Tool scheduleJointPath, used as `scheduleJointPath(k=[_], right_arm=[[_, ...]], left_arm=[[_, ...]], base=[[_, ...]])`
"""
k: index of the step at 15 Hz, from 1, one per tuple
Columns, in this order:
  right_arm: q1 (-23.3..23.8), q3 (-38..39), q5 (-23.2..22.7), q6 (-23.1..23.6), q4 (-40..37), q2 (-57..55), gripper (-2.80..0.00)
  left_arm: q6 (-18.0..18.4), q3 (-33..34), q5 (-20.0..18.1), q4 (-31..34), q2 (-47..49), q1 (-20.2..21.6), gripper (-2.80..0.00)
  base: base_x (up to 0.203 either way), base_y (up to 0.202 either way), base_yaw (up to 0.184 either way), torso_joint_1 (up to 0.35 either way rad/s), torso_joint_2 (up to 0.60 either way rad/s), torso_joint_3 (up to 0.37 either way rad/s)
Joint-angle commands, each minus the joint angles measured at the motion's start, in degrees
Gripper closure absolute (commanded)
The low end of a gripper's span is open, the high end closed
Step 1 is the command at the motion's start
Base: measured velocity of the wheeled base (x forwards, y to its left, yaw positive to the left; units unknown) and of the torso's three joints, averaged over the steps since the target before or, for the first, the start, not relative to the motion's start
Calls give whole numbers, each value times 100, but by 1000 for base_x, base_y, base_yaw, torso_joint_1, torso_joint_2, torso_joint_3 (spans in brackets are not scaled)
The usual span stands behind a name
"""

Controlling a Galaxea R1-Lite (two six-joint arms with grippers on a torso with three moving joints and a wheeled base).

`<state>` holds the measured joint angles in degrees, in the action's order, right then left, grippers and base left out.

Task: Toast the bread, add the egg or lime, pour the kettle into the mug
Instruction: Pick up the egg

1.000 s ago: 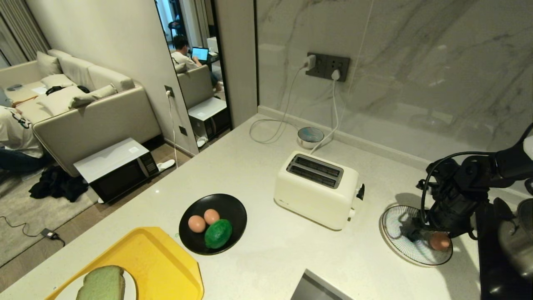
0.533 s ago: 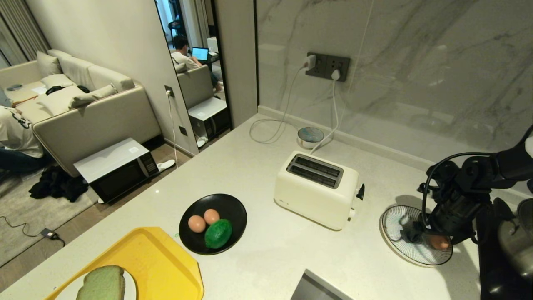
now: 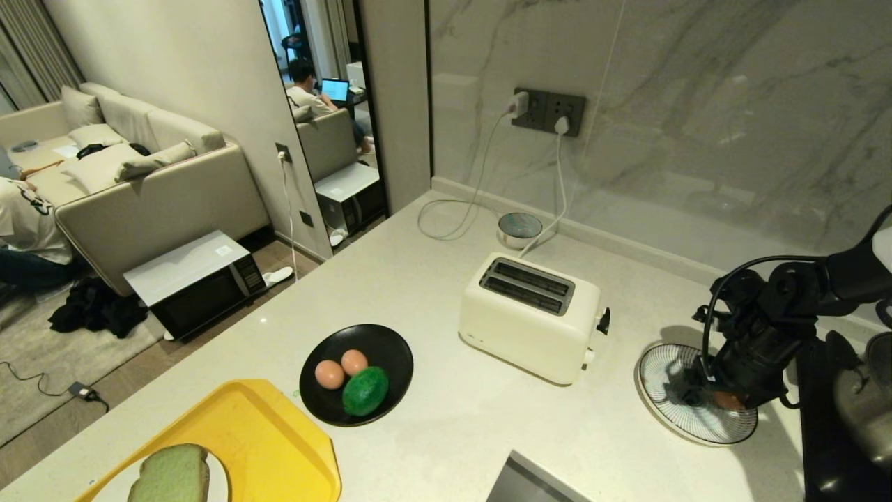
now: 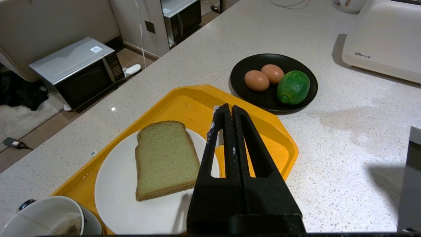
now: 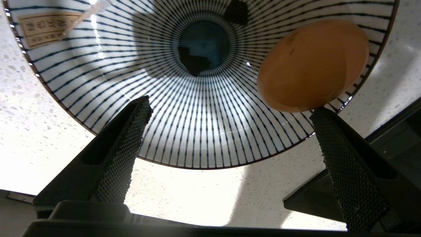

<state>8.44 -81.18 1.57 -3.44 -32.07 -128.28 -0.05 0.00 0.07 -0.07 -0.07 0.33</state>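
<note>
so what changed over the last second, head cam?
The right gripper has shifted slightly sideways over the striped bowl, jaws wide open, and now hides most of the egg in it; the right wrist view shows that egg lying free against the bowl's rim. Unchanged: black plate with two eggs and lime, toaster, bread, left gripper shut.

On the worktop, the toaster stood at centre, a plate with two eggs and the lime to its left. Nearer and further left, the bread lay on a tray. A bowl holding a third egg sat right of the toaster, below the right gripper.
</note>
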Motion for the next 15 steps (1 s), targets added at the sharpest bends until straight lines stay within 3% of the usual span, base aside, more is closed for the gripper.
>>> scheduleJointPath(k=[1,7,9,15], right_arm=[[4,-30,-8,10,-18,-21,-280],[18,-120,-74,44,17,-109,-280],[18,-236,-281,200,17,-118,-280],[-35,-493,-316,458,8,-112,-280]], left_arm=[[5,0,1,-1,-1,2,0],[-2,0,1,-1,-1,2,0],[5,0,1,-1,-1,2,0],[-3,0,1,-1,-1,2,0]], base=[[0,0,0,0,0,0],[0,0,0,0,0,0],[0,0,0,0,0,0],[0,0,0,0,0,0]])
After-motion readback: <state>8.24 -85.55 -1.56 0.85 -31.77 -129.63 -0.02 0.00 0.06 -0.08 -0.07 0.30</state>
